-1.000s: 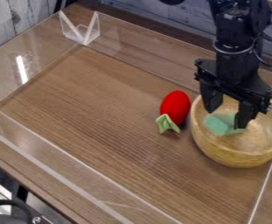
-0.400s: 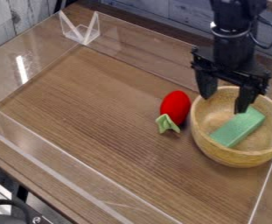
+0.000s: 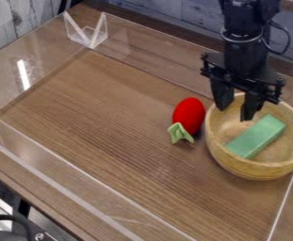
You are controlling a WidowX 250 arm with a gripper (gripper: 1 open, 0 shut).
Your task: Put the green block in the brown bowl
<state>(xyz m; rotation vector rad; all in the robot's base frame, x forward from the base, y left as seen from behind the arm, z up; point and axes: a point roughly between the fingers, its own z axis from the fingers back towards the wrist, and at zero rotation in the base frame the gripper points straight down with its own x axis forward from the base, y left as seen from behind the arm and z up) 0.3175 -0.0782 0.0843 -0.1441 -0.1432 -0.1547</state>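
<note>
In the camera view, your green block point(image 3: 257, 137) is lying flat inside the brown bowl point(image 3: 232, 163), touching nothing else. Your gripper point(image 3: 238, 102) is hovering over the bowl's far rim, jaws spread and empty. The red strawberry toy point(image 3: 187, 116) is sitting on the wooden surface point(image 3: 98, 122) just beside the bowl.

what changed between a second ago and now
The gripper let go of the green block, which now lies free in the brown bowl, and rose out of the bowl with its jaws apart and empty. The red strawberry toy and the bowl stayed put.
</note>
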